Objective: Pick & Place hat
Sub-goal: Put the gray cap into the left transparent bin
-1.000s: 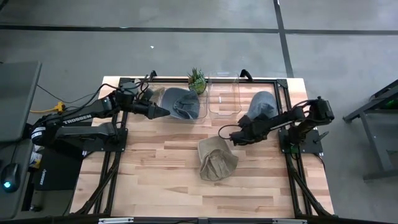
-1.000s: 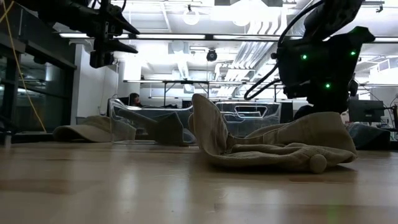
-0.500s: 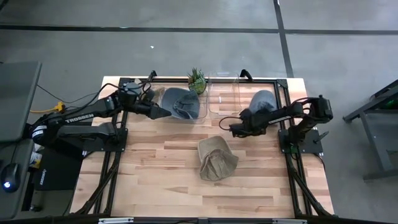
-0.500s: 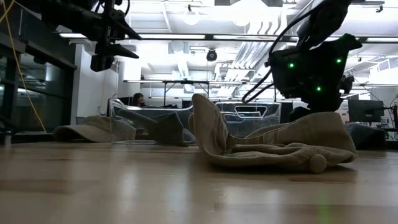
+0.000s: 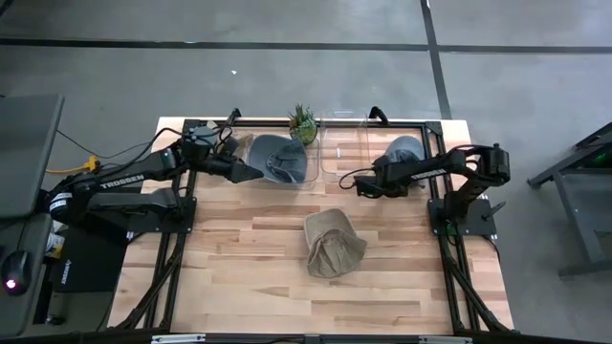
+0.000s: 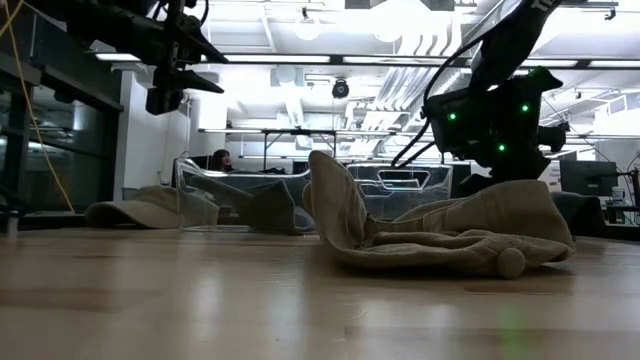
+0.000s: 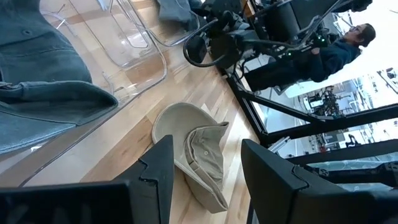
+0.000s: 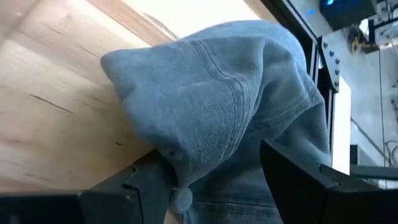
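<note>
A grey-blue hat [image 5: 406, 151] lies on the table near the far right corner and fills the right wrist view [image 8: 211, 93]. My right gripper [image 5: 375, 178] [image 8: 217, 186] is open, low at that hat's edge, one finger on either side of its folded cloth. A tan hat [image 5: 333, 245] [image 6: 440, 235] lies crumpled on the wood at mid-table. Another grey-blue hat [image 5: 283, 159] [image 7: 43, 93] rests inside a clear bin [image 5: 308, 172]. My left gripper [image 5: 251, 173] [image 7: 205, 180] is open in the air just left of that bin, holding nothing. My right gripper has its open fingers [image 8: 149, 180] on both sides of the grey-blue hat's near fold [image 8: 180, 186], slanting down at it. I cannot tell whether they touch the cloth. The hat lies on the table.
A second clear bin [image 5: 344, 151] stands between the two grey-blue hats. A small potted plant [image 5: 303, 122] stands at the far edge. Another tan hat [image 6: 150, 208] lies behind the left arm. Black frame rails [image 5: 440, 158] run along the table's sides. Bare wood spreads toward the near edge.
My right gripper has moved from beside the tan hat toward the table's far right, to the grey-blue hat there. The tan hat has stayed where it lay. My left arm has held its place by the bin.
</note>
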You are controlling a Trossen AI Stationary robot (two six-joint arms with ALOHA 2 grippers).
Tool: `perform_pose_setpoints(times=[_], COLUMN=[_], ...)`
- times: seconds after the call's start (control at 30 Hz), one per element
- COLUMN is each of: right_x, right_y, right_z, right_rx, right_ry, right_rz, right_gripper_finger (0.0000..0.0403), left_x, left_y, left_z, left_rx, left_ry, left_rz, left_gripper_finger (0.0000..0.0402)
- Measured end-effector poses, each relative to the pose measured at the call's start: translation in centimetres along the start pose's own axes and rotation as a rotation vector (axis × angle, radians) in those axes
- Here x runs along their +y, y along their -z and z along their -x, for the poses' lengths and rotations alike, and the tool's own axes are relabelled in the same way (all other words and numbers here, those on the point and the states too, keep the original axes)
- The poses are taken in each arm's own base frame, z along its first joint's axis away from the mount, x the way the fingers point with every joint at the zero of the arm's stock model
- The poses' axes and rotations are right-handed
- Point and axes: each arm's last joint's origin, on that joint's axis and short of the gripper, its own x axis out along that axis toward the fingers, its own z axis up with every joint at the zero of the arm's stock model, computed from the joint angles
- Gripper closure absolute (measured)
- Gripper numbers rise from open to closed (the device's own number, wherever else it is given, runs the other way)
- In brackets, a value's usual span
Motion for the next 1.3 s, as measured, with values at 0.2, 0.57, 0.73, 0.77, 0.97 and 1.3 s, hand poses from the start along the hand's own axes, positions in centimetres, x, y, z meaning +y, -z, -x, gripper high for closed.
perform_pose_setpoints(times=[0.2, 0.57, 0.73, 0.77, 0.97, 1.3], right_x=[-0.1, -0.1, -0.1, 0.0, 0.1, -0.1], right_y=[-0.5, -1.3, -1.4, -1.4, -1.4, -1.2], right_z=[-0.7, -1.6, -1.7, -1.7, -1.7, -0.7], right_rx=[0.067, 0.165, 0.194, 0.196, 0.215, 0.301], right_ry=[-0.044, -0.147, -0.172, -0.176, -0.2, -0.348], right_rz=[-0.059, -0.15, -0.159, -0.162, -0.164, -0.129], right_gripper_finger=[0.0179, 0.0248, 0.0309, 0.0324, 0.0394, 0.04], left_x=[0.0, 0.0, 0.0, 0.0, 0.0, 0.0], left_y=[0.0, 0.0, 0.0, 0.0, 0.0, 0.0], left_z=[0.0, 0.0, 0.0, 0.0, 0.0, 0.0], left_rx=[0.002, 0.003, 0.003, 0.003, 0.002, 0.002], left_ry=[-0.001, -0.001, 0.0, -0.001, 0.0, -0.001], left_rz=[0.029, 0.09, 0.107, 0.109, 0.132, 0.136], left_gripper_finger=[0.0252, 0.0252, 0.0252, 0.0252, 0.0252, 0.0252])
